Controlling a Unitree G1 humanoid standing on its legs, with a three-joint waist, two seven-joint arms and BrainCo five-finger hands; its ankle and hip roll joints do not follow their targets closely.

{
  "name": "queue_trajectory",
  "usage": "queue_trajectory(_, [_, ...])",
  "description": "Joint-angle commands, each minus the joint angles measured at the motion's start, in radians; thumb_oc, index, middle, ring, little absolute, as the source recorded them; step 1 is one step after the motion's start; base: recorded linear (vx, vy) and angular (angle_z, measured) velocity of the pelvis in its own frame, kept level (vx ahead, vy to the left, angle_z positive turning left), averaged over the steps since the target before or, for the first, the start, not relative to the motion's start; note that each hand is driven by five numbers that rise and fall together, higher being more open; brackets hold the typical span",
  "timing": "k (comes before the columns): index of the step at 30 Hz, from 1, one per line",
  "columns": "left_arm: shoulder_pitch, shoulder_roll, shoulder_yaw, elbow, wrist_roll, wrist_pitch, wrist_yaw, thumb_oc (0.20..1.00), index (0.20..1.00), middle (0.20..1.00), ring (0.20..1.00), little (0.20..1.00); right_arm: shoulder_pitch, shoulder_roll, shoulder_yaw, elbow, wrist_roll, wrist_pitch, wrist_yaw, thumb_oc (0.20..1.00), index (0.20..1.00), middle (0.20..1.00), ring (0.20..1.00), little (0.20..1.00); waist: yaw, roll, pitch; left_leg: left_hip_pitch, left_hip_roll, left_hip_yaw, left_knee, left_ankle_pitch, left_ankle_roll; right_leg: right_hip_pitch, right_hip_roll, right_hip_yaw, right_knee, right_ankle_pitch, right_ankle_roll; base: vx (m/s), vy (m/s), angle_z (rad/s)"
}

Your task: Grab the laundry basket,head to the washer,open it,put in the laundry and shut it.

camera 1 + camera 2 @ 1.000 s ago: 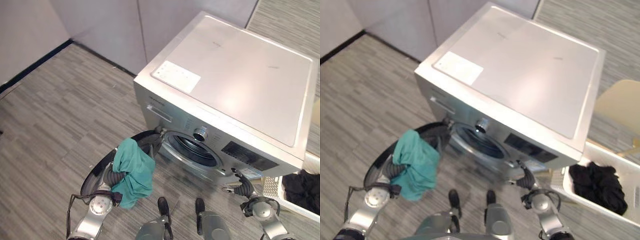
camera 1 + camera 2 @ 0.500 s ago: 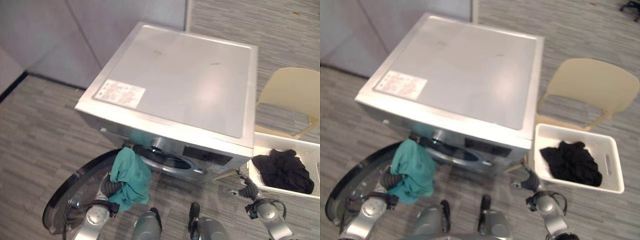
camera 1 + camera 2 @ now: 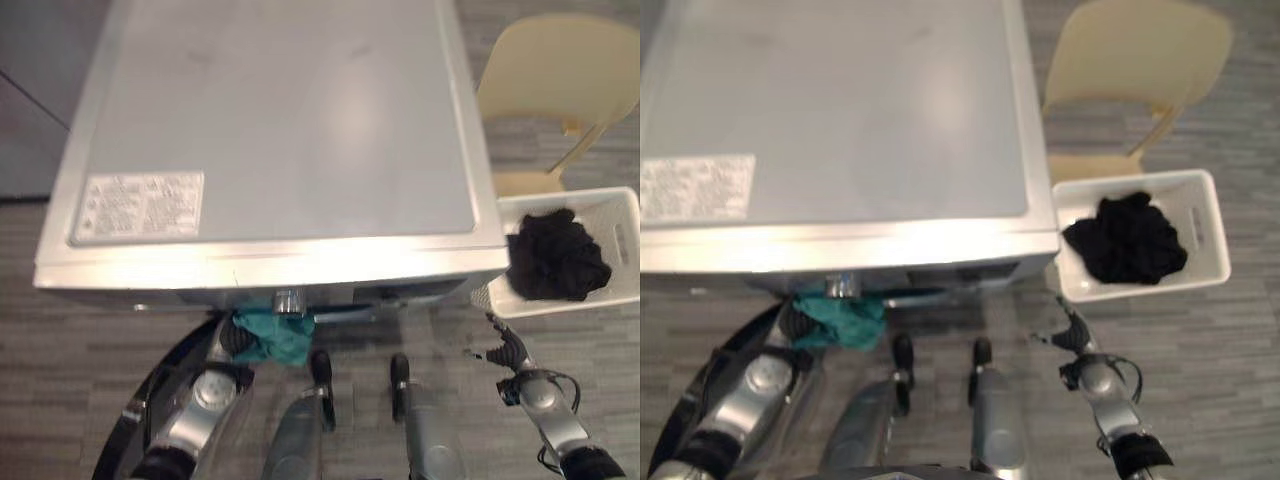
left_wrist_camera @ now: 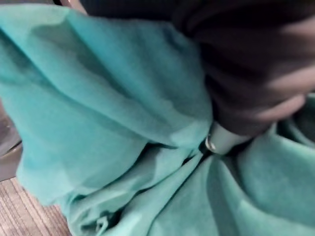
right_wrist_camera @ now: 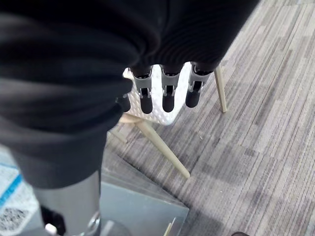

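A teal cloth (image 3: 272,337) hangs at the washer's front, just under its knob and at the mouth of the drum. My left hand (image 3: 228,341) is shut on it, and the left wrist view shows the teal cloth (image 4: 98,113) bunched round one silver finger (image 4: 222,140). The silver washer (image 3: 280,120) is seen from above, its round door (image 3: 125,425) swung open at the lower left. A white laundry basket (image 3: 1215,230) with black laundry (image 3: 1127,240) stands to the washer's right. My right hand (image 3: 505,350) hangs open below the basket, its fingers (image 5: 167,96) straight and holding nothing.
A beige chair (image 3: 560,90) stands behind the basket, and its pale legs (image 5: 160,145) show in the right wrist view. Grey plank floor (image 3: 1200,350) lies in front of the washer and to the right of the basket.
The camera has swung over the washer, now seen from straight above. My left hand has carried the teal cloth from beside the open door up to the drum's mouth.
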Motion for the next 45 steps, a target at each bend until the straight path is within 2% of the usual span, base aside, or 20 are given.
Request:
queue_trajectory(1, [-0.042, 0.053, -0.022, -0.046, 0.116, -0.04, 0.062, 0.2, 0.2, 0.2, 0.2, 0.2, -0.022, -0.04, 0.005, -0.067, 0.041, -0.033, -0.045, 1.0, 1.0, 1.0, 1.0, 1.0, -0.005, -0.002, -0.021, -0.094, 0.047, -0.023, 0.246, -0.174, 0.007, -0.06, 0.007, -0.042, 0.073, -0.055, -0.003, -0.04, -0.008, 0.08])
queue_trajectory(2, [-0.057, 0.067, -0.031, -0.053, 0.143, -0.035, 0.065, 0.2, 0.2, 0.2, 0.2, 0.2, -0.028, -0.047, 0.004, -0.08, 0.047, -0.034, -0.048, 1.0, 1.0, 1.0, 1.0, 1.0, -0.006, 0.001, -0.019, -0.119, 0.052, -0.033, 0.308, -0.224, 0.003, -0.086, 0.008, -0.033, 0.134, -0.104, -0.003, -0.04, -0.003, 0.1])
queue_trajectory(4, [-0.13, 0.105, -0.056, -0.068, 0.211, -0.023, 0.085, 0.2, 0.2, 0.2, 0.2, 0.2, -0.05, -0.07, -0.015, -0.137, 0.07, -0.047, -0.072, 1.0, 1.0, 1.0, 1.0, 1.0, -0.014, 0.012, -0.004, -0.268, 0.064, -0.052, 0.472, -0.269, 0.015, -0.224, 0.002, -0.036, 0.29, -0.171, -0.029, -0.1, -0.011, 0.12])
queue_trajectory(5, [-0.132, 0.104, -0.057, -0.068, 0.211, -0.022, 0.085, 0.2, 0.2, 0.2, 0.2, 0.2, -0.05, -0.071, -0.016, -0.138, 0.07, -0.047, -0.072, 1.0, 1.0, 1.0, 1.0, 1.0, -0.015, 0.014, -0.009, -0.279, 0.065, -0.054, 0.482, -0.274, 0.015, -0.235, 0.002, -0.036, 0.299, -0.176, -0.03, -0.14, -0.031, 0.06])
queue_trajectory(8, [-0.199, 0.097, -0.056, -0.076, 0.219, -0.011, 0.117, 0.2, 0.2, 0.2, 0.2, 0.2, -0.074, -0.074, -0.038, -0.163, 0.096, -0.052, -0.101, 1.0, 1.0, 1.0, 1.0, 1.0, -0.02, 0.022, -0.017, -0.471, 0.075, -0.086, 0.667, -0.324, 0.022, -0.408, -0.006, -0.042, 0.471, -0.245, -0.059, -0.07, -0.054, 0.17])
queue_trajectory(13, [-0.255, 0.063, -0.074, -0.082, 0.203, -0.009, 0.145, 0.2, 0.2, 0.2, 0.2, 0.2, -0.109, -0.065, -0.024, -0.152, 0.09, -0.047, -0.121, 1.0, 1.0, 1.0, 1.0, 1.0, -0.019, 0.018, -0.035, -0.593, 0.084, -0.117, 0.76, -0.359, 0.035, -0.53, -0.008, -0.038, 0.565, -0.297, -0.083, -0.03, -0.05, 0.09])
queue_trajectory(18, [-0.461, 0.064, -0.174, -0.071, 0.235, 0.0, 0.195, 0.2, 0.2, 0.2, 0.2, 0.2, -0.147, -0.072, 0.014, -0.121, 0.092, -0.052, -0.136, 1.0, 1.0, 1.0, 1.0, 1.0, -0.03, 0.009, -0.057, -0.747, 0.08, -0.151, 0.877, -0.387, 0.043, -0.678, -0.016, -0.032, 0.692, -0.335, -0.103, -0.02, -0.045, 0.06])
queue_trajectory(19, [-0.466, 0.064, -0.177, -0.069, 0.235, 0.0, 0.196, 0.2, 0.2, 0.2, 0.2, 0.2, -0.149, -0.072, 0.013, -0.12, 0.092, -0.053, -0.136, 1.0, 1.0, 1.0, 1.0, 1.0, -0.029, 0.009, -0.058, -0.752, 0.079, -0.151, 0.88, -0.388, 0.043, -0.683, -0.017, -0.032, 0.696, -0.337, -0.103, -0.03, -0.043, 0.11])
queue_trajectory(23, [-0.727, 0.115, -0.297, -0.028, 0.363, 0.028, 0.237, 0.2, 0.2, 0.2, 0.2, 0.2, -0.149, -0.096, 0.037, -0.117, 0.104, -0.092, -0.123, 1.0, 1.0, 1.0, 1.0, 1.0, -0.053, 0.005, -0.079, -0.843, 0.074, -0.164, 0.928, -0.391, 0.041, -0.771, -0.018, -0.029, 0.751, -0.345, -0.107, -0.02, -0.025, 0.1])
queue_trajectory(24, [-0.871, 0.145, -0.366, 0.035, 0.457, 0.065, 0.279, 0.2, 0.2, 0.2, 0.2, 0.2, -0.142, -0.11, 0.062, -0.119, 0.103, -0.115, -0.116, 1.0, 1.0, 1.0, 1.0, 1.0, -0.071, 0.004, -0.085, -0.881, 0.075, -0.172, 0.95, -0.392, 0.038, -0.803, -0.016, -0.026, 0.773, -0.345, -0.108, -0.01, -0.019, 0.07])
queue_trajectory(25, [-0.881, 0.142, -0.373, 0.043, 0.457, 0.064, 0.283, 0.2, 0.2, 0.2, 0.2, 0.2, -0.145, -0.107, 0.058, -0.117, 0.103, -0.116, -0.116, 1.0, 1.0, 1.0, 1.0, 1.0, -0.069, 0.002, -0.085, -0.886, 0.074, -0.172, 0.953, -0.392, 0.038, -0.808, -0.017, -0.026, 0.776, -0.346, -0.108, -0.02, -0.042, 0.06])
queue_trajectory(26, [-1.044, 0.169, -0.462, 0.13, 0.559, 0.115, 0.325, 0.2, 0.2, 0.2, 0.2, 0.2, -0.139, -0.122, 0.085, -0.126, 0.102, -0.144, -0.109, 1.0, 1.0, 1.0, 1.0, 1.0, -0.086, 0.004, -0.092, -0.919, 0.076, -0.178, 0.971, -0.392, 0.034, -0.839, -0.017, -0.025, 0.797, -0.342, -0.106, 0.0, 0.0, 0.0])
queue_trajectory(29, [-1.182, 0.18, -0.553, 0.212, 0.627, 0.147, 0.357, 0.2, 0.2, 0.2, 0.2, 0.2, -0.143, -0.123, 0.101, -0.126, 0.108, -0.171, -0.105, 1.0, 1.0, 1.0, 1.0, 1.0, -0.09, 0.003, -0.092, -0.955, 0.078, -0.183, 0.994, -0.394, 0.033, -0.87, -0.014, -0.023, 0.813, -0.336, -0.1, -0.01, -0.018, -0.01])
queue_trajectory(32, [-1.371, 0.213, -0.656, 0.318, 0.697, 0.218, 0.435, 0.2, 0.2, 0.2, 0.2, 0.2, -0.145, -0.137, 0.141, -0.144, 0.117, -0.211, -0.096, 1.0, 1.0, 1.0, 1.0, 1.0, -0.099, 0.001, -0.09, -1.009, 0.085, -0.196, 1.042, -0.401, 0.031, -0.915, -0.003, -0.026, 0.836, -0.318, -0.085, 0.0, -0.021, -0.04])
queue_trajectory(36, [-1.424, 0.233, -0.701, 0.351, 0.719, 0.246, 0.464, 0.2, 0.2, 0.2, 0.2, 0.2, -0.133, -0.147, 0.155, -0.154, 0.137, -0.228, -0.088, 1.0, 1.0, 1.0, 1.0, 1.0, -0.099, 0.0, -0.083, -1.04, 0.089, -0.204, 1.078, -0.407, 0.035, -0.936, 0.001, -0.034, 0.852, -0.31, -0.077, -0.01, -0.002, -0.04])
queue_trajectory(38, [-1.421, 0.229, -0.722, 0.381, 0.735, 0.247, 0.428, 0.2, 0.2, 0.2, 0.2, 0.2, -0.13, -0.148, 0.161, -0.152, 0.147, -0.232, -0.082, 1.0, 1.0, 1.0, 1.0, 1.0, -0.099, 0.001, -0.084, -1.052, 0.088, -0.207, 1.096, -0.41, 0.037, -0.948, 0.001, -0.035, 0.865, -0.308, -0.074, 0.01, 0.007, -0.05])
queue_trajectory(39, [-1.409, 0.224, -0.718, 0.383, 0.738, 0.243, 0.405, 0.357, 0.357, 0.357, 0.357, 0.357, -0.128, -0.15, 0.158, -0.155, 0.145, -0.23, -0.079, 1.0, 1.0, 1.0, 1.0, 1.0, -0.098, 0.001, -0.085, -1.056, 0.087, -0.206, 1.102, -0.411, 0.038, -0.952, 0.002, -0.034, 0.871, -0.308, -0.074, 0.0, 0.0, 0.0])
queue_trajectory(40, [-1.398, 0.214, -0.72, 0.399, 0.735, 0.234, 0.381, 1.0, 1.0, 1.0, 1.0, 1.0, -0.132, -0.147, 0.162, -0.147, 0.144, -0.227, -0.079, 1.0, 1.0, 1.0, 1.0, 1.0, -0.098, 0.002, -0.086, -1.057, 0.085, -0.205, 1.102, -0.412, 0.039, -0.955, 0.001, -0.034, 0.876, -0.308, -0.074, 0.0, 0.0, 0.0])
queue_trajectory(43, [-1.271, 0.184, -0.679, 0.461, 0.702, 0.196, 0.197, 1.0, 1.0, 1.0, 1.0, 1.0, -0.132, -0.139, 0.141, -0.161, 0.128, -0.189, -0.055, 1.0, 1.0, 1.0, 1.0, 1.0, -0.094, -0.007, -0.096, -1.046, 0.081, -0.199, 1.098, -0.413, 0.042, -0.949, 0.001, -0.03, 0.876, -0.313, -0.077, 0.0, 0.0, 0.0])
queue_trajectory(45, [-1.241, 0.169, -0.657, 0.484, 0.668, 0.181, 0.162, 1.0, 1.0, 1.0, 1.0, 1.0, -0.132, -0.142, 0.136, -0.162, 0.125, -0.176, -0.045, 1.0, 1.0, 1.0, 1.0, 1.0, -0.094, -0.009, -0.099, -1.039, 0.079, -0.195, 1.09, -0.41, 0.042, -0.946, -0.001, -0.028, 0.873, -0.313, -0.08, -0.01, 0.006, 0.02])
